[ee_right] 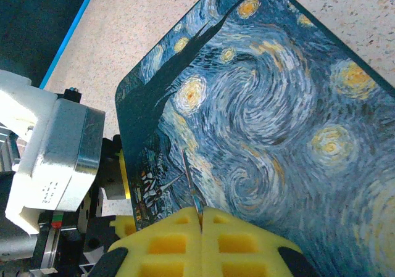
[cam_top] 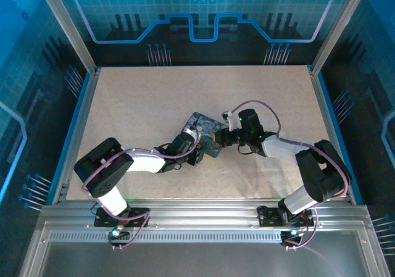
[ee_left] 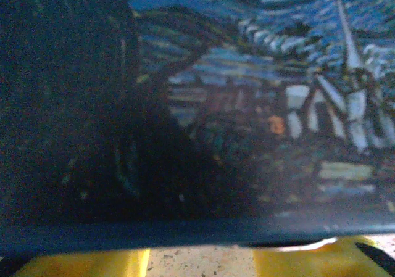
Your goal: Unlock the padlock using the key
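My right gripper (ee_right: 201, 212) is shut on the key (ee_right: 190, 178), a thin dark metal sliver that sticks out from between the yellow pads (ee_right: 247, 240) and points at the blue starry-print tin (ee_right: 265, 104). The padlock is hidden. In the top view the right gripper (cam_top: 227, 135) meets the tin (cam_top: 207, 131) from the right and my left gripper (cam_top: 196, 146) meets it from the left. In the left wrist view the tin (ee_left: 247, 104) looms right over the left gripper (ee_left: 200, 255). Its yellow pads (ee_left: 74, 264) stand apart, with bare table between them.
The speckled table (cam_top: 154, 98) is bounded by a blue rim (cam_top: 77, 129) and glass walls. The left arm's white wrist housing (ee_right: 49, 160) sits close beside the tin's left edge.
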Robot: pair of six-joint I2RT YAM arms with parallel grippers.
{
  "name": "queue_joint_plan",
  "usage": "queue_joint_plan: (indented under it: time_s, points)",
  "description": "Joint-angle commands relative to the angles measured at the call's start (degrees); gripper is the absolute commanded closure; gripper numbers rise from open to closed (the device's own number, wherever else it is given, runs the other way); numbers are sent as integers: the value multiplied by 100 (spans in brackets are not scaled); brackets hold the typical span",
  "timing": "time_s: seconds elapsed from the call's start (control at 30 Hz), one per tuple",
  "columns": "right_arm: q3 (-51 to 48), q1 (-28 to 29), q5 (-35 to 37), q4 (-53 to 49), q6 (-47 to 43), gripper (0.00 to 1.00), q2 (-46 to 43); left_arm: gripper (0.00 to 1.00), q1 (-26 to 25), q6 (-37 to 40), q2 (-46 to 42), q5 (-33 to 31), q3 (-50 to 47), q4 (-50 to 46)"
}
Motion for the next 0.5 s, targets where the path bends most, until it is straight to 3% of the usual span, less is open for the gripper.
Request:
queue_joint_plan:
  time_s: [0.0, 0.47]
  points:
    - [-54, -60, 139, -333, -66, 100, 22, 57, -39, 95, 109, 203, 163, 138]
    - [72, -64, 103, -441, -82, 100, -168, 73, -41, 211, 39, 311, 122, 77]
